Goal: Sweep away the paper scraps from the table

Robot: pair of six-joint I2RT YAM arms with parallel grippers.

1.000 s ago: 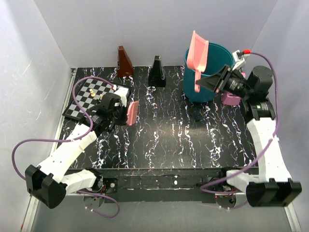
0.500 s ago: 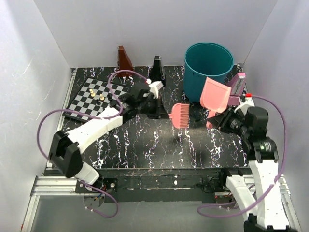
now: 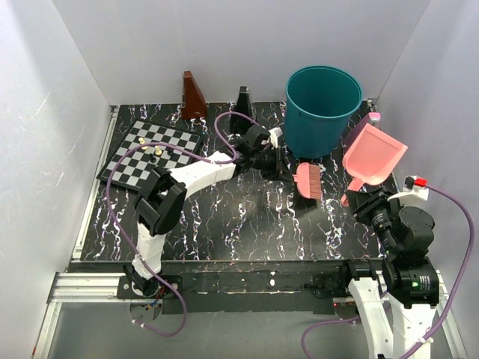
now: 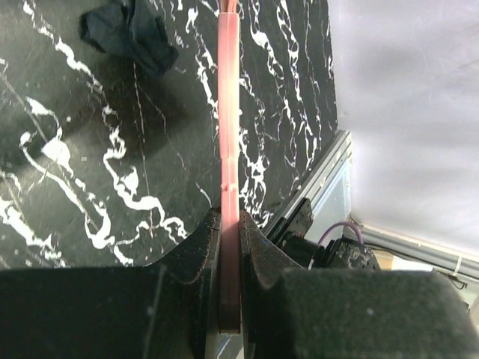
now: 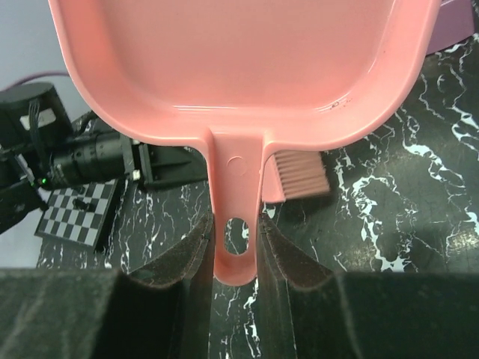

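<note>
My left gripper [image 3: 282, 164] is shut on the handle of the pink brush [image 3: 308, 182], which is held with its bristles pointing right just in front of the teal bin [image 3: 323, 112]. In the left wrist view the gripper [image 4: 230, 221] clamps the brush [image 4: 229, 105] edge-on, and one dark blue paper scrap [image 4: 129, 34] lies on the black veined table [image 4: 90, 164] left of it. My right gripper [image 3: 353, 199] is shut on the handle of the pink dustpan [image 3: 374, 153], held tilted above the table's right side. The right wrist view shows the gripper [image 5: 237, 224], the empty dustpan [image 5: 239, 67] and the brush bristles [image 5: 299, 176]. No other scraps show.
A chessboard [image 3: 142, 161] with a few pieces lies at the back left. A brown wedge [image 3: 194, 96] and a black wedge [image 3: 243, 108] stand at the back edge. A purple object [image 3: 372, 121] sits right of the bin. White walls enclose the table [image 3: 224, 217].
My left arm swung right from beside the chessboard across the table, carrying the brush to in front of the bin. My right arm drew the dustpan back from the bin's rim, to the near right.
</note>
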